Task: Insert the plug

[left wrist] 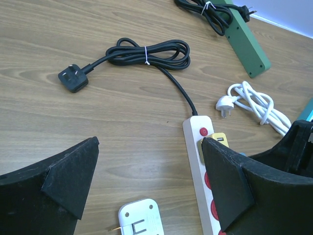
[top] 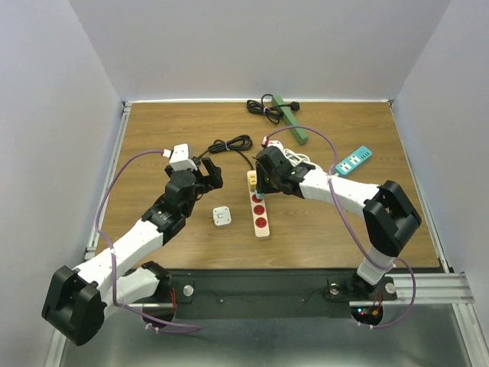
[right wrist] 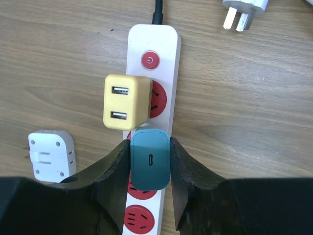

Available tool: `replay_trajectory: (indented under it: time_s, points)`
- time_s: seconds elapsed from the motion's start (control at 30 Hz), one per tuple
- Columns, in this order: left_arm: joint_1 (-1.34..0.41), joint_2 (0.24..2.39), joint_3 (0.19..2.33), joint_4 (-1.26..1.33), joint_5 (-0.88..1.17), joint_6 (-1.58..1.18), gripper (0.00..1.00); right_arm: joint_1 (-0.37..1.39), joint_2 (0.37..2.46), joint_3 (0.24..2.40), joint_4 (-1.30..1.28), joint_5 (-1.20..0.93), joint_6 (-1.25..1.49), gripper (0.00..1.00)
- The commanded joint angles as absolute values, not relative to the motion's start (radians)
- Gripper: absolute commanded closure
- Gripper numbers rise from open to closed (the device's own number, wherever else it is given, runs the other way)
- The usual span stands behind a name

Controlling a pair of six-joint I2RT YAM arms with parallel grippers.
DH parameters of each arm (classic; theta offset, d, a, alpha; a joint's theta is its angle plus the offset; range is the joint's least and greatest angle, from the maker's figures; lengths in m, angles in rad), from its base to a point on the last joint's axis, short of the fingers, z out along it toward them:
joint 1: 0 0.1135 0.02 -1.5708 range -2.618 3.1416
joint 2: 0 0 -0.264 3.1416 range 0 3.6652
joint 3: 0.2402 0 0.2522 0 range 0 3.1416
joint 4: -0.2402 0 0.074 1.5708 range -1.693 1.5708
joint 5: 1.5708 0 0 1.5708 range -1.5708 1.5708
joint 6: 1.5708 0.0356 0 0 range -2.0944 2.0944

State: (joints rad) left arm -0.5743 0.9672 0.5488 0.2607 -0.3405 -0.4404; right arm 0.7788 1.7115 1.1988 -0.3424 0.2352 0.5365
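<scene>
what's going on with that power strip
The right gripper is clamped on a teal charger, holding it at the white power strip, right beside the yellow USB charger already plugged in. Whether its pins are seated can't be seen. The left gripper hangs open nearby, empty, near a white adapter lying on the table.

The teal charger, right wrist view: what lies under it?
The white power strip lies under the teal charger, which the right gripper holds in its jaws. Part of a red socket peeks out below it. The charger's pins, and whether they are seated, are covered.
</scene>
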Motion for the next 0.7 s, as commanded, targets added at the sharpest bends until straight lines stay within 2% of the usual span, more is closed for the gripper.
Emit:
replay_trajectory:
  time_s: [0.0, 0.67]
  points:
    - [-0.571, 0.933, 0.581, 0.284, -0.354, -0.437, 0.02, 0.795, 1.723, 1.249, -0.348, 0.324, 0.557, 1.0]
    - [-0.572, 0.925, 0.572, 0.282, -0.342, -0.439, 0.01, 0.848, 1.766, 1.295, -0.351, 0.354, 0.574, 1.0]
